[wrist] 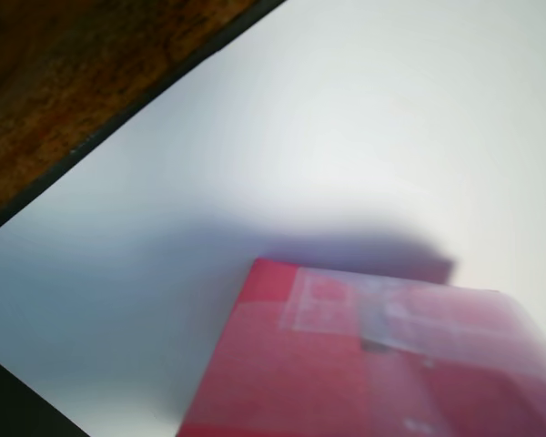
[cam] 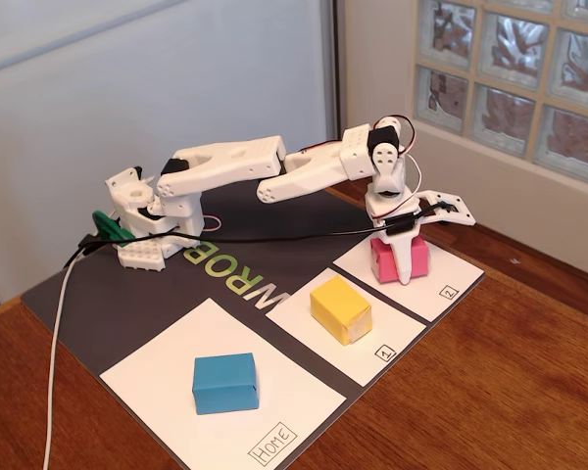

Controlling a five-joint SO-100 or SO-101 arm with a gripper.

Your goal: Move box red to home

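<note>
I see home [cam: 167, 377] near on the left in the fixed view, with the blue box [cam: 224, 383] on it. Right of that sits the yellow box [cam: 340, 309]. Far right, the box red [cam: 384, 258] rests on its small sheet [cam: 441, 279], not moved yet. My claw [cam: 402, 257] is down around it; gripped or not, I cannot tell. The wrist view shows mostly white sheet, with the red box top low down, blurry.

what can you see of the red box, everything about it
The red box is a small pinkish-red block that looks paper-wrapped, with clear tape on its top in the wrist view. It sits flat on the white sheet labelled 2, at the far right of the mat in the fixed view. The tool has one white finger down its front face; whether it grips is unclear.
</note>
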